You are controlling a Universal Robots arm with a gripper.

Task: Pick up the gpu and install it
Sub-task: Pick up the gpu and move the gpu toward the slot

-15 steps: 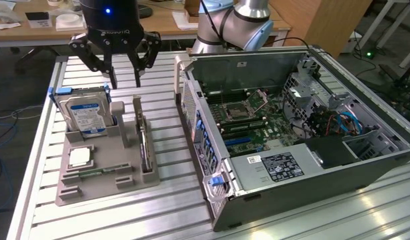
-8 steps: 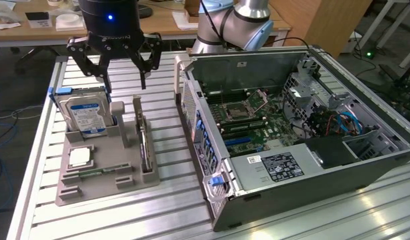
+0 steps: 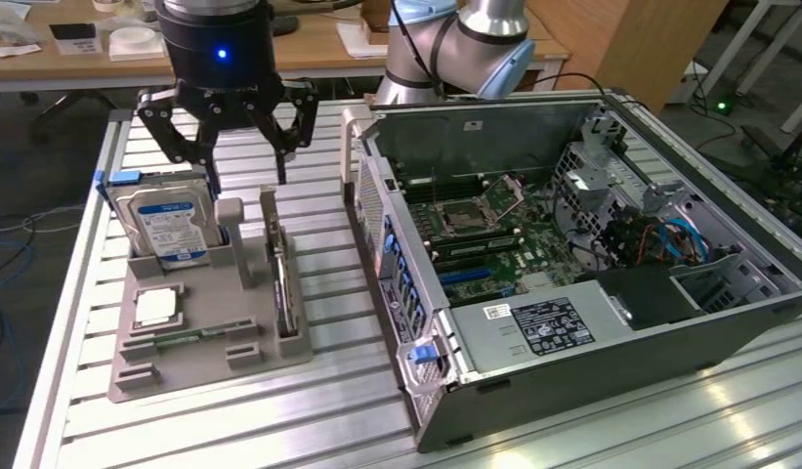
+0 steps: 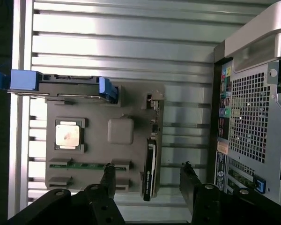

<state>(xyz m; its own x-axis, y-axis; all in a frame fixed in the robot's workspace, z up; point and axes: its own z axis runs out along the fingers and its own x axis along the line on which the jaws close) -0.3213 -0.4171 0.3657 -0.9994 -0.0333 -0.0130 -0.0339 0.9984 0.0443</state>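
The gpu (image 3: 284, 293) (image 4: 151, 154) is a thin dark card standing on edge in the side slot of a grey parts holder (image 3: 198, 357) (image 4: 119, 105), on the side nearest the computer case. My gripper (image 3: 248, 179) (image 4: 148, 169) hangs open above the card, holding nothing. In the wrist view its two fingertips stand one on each side of the card, well apart from it. The open computer case (image 3: 570, 244) (image 4: 253, 108) lies on its side at the exterior view's right, with the motherboard (image 3: 492, 230) exposed.
In the holder a blue-labelled hard drive (image 3: 166, 230) (image 4: 61, 86) stands upright, with a processor chip (image 3: 157, 308) (image 4: 68, 135) and a green memory stick (image 3: 192, 337) (image 4: 77, 165) beside it. Everything rests on a ribbed aluminium table (image 3: 335, 410) (image 4: 122, 42). The arm's base (image 3: 453, 49) rises behind the case.
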